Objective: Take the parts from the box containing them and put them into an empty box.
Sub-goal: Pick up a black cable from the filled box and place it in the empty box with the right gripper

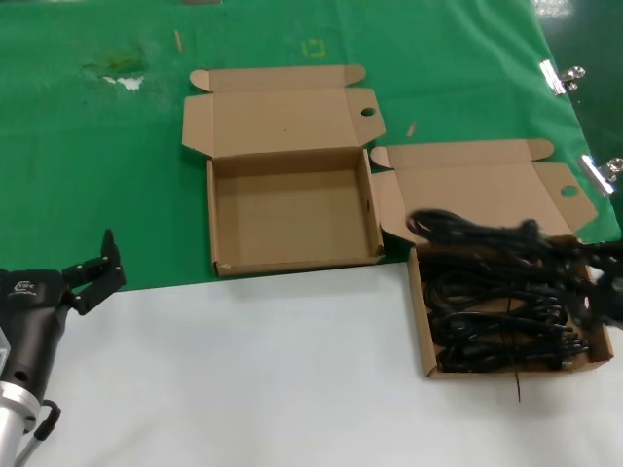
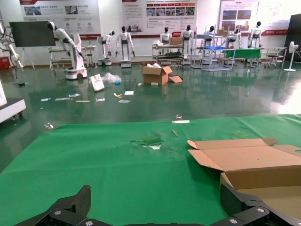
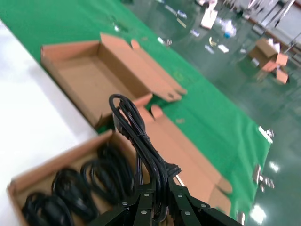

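Right arm lifting one cord bundle from the full box; left arm idle.

Head view: the empty box (image 1: 292, 209) sat open at frame centre on the green cloth (image 1: 88, 185). The box containing the cords (image 1: 424, 342) lay lower right, several cords (image 1: 501, 331) inside. The right gripper (image 1: 605, 282) hovered at the right edge, one cord bundle (image 1: 477, 232) blurred above the box. The left gripper (image 1: 95, 275) waited lower left, fingers spread, holding nothing.
Left wrist view: its parted fingers (image 2: 75, 205) framed bare green cloth, the empty box off to the right.
Right wrist view: fingers (image 3: 143, 207) pinched tight on the bundle.
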Controlling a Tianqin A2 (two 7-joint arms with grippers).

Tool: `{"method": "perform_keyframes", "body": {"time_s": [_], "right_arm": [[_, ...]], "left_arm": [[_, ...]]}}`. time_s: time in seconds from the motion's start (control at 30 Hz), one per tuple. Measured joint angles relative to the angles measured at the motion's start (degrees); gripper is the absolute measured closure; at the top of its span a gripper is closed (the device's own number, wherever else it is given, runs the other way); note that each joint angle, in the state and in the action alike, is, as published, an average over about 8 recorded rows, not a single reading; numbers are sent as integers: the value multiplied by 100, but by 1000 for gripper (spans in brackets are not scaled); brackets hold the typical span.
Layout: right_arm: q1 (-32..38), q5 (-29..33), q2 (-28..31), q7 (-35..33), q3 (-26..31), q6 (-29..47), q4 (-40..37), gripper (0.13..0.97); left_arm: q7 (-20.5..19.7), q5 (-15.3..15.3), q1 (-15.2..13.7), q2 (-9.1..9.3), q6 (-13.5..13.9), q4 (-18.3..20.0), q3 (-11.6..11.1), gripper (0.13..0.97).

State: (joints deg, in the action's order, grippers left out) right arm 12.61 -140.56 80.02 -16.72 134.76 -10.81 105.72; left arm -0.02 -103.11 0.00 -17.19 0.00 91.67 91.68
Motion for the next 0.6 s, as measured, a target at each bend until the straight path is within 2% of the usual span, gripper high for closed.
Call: {"method": "perform_keyframes", "body": {"time_s": [0.3,0.43,0.6], "right_arm": [[1622,-1277,-659,-1363,1318,-452,128,921],[2255,-1551,-1031,-1686,1861,-658,71,921],[2644,-1675,-1560,-2010,2181,-841,-145,921]], "left_arm": [[0,0,0,0,0,0,0,132],[0,0,0,0,0,0,0,132],[0,0,0,0,0,0,0,132]]}}
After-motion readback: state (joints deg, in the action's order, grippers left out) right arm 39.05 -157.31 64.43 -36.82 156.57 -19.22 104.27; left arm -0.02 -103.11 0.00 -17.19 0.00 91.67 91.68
